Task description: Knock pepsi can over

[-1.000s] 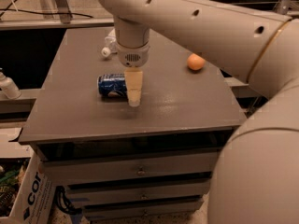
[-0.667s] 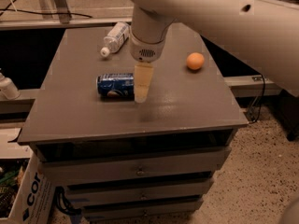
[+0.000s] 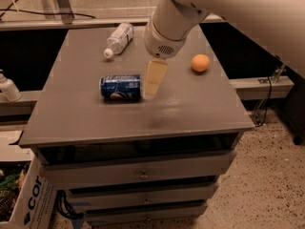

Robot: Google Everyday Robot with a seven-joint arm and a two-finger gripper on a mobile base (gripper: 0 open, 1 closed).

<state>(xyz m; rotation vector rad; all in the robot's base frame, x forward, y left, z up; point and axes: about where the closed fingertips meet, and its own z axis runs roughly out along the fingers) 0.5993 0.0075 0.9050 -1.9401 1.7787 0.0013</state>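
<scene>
The pepsi can (image 3: 120, 87), dark blue with a round logo, lies on its side on the grey cabinet top (image 3: 190, 109), left of centre. My gripper (image 3: 151, 90) hangs from the white arm just to the right of the can, its cream fingers (image 3: 155, 78) pointing down, fingertips close to the can's right end and a little above the surface.
A clear plastic bottle (image 3: 118, 39) with a white cap lies at the back left. An orange (image 3: 200, 63) sits at the right. The cabinet has drawers (image 3: 143, 173) below. A cardboard box (image 3: 26, 199) stands at the lower left. A white bottle (image 3: 8, 87) stands left of the cabinet.
The arm has risen and swung to the right, and the gripper has lifted slightly beside the can. The can lies in the same place.
</scene>
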